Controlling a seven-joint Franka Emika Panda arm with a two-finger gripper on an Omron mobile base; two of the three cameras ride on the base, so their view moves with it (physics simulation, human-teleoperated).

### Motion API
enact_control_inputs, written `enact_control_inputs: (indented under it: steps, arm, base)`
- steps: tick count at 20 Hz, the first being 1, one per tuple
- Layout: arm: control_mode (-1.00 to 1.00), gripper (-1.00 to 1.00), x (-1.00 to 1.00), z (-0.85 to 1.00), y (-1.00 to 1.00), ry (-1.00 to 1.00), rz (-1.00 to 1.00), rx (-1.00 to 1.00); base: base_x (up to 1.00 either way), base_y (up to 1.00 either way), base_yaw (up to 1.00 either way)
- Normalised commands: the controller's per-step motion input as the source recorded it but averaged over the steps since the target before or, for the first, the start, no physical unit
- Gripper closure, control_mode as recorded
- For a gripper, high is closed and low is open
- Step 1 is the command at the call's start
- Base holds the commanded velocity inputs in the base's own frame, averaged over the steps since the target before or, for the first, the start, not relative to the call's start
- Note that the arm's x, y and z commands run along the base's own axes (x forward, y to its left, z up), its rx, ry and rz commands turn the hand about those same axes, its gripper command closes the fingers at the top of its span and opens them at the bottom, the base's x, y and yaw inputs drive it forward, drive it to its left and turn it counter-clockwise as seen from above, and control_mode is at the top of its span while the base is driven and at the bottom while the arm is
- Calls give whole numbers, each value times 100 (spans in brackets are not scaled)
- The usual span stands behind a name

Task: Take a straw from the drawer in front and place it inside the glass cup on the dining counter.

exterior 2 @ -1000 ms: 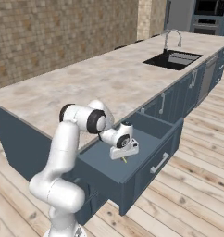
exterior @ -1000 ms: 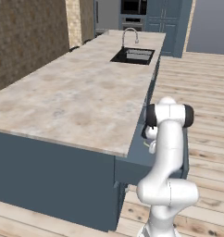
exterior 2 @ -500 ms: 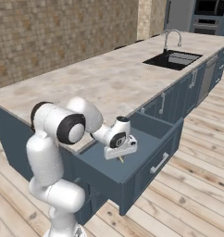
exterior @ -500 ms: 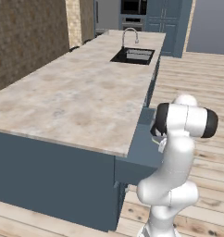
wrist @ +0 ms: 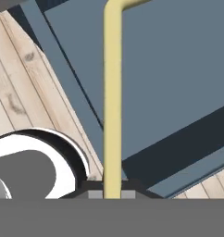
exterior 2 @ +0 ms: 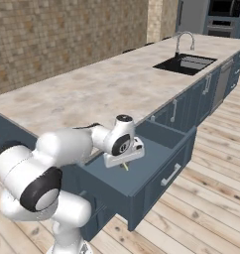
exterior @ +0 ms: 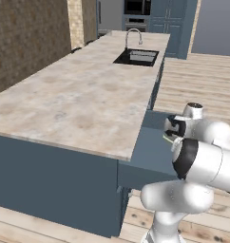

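My end effector (exterior 2: 123,163) is clamped down tight on the straw (wrist: 112,102), and in the hand view the pale yellow stick runs straight up from between my fingertips, with a bend at its far end. I've got it by one end, so most of its length sticks out free, which I reckon should help when it comes to dropping it into a cup. Below it lies the flat blue-grey floor of the drawer (exterior 2: 156,171), standing pulled out from the cabinet front beneath the long edge of the table (exterior: 74,99). From the right base view, my hand hangs over the middle of that open drawer, a sliver of straw poking out under it, seemingly clear of the drawer floor. The marbled top stretches away toward the sink (exterior: 137,56) at its far end. I can't pick out the glass cup from here. My judgement: the pick is done, the carry is what's left, and I'll want to clear the drawer's walls before swinging.
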Motion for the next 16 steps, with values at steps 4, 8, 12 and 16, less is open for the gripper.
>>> enact_control_inputs:
  steps: [4,8,12,16]
  arm:
    - [-100,100,-64,100,0,0,0,0]
    - [-100,100,-55,100,0,0,-2,0]
    - [-100,100,-39,94,0,0,-2,0]
    - [-100,100,-38,53,0,0,0,0]
  base:
    - [0,0,0]
    - [0,0,0]
    - [0,0,0]
    - [0,0,0]
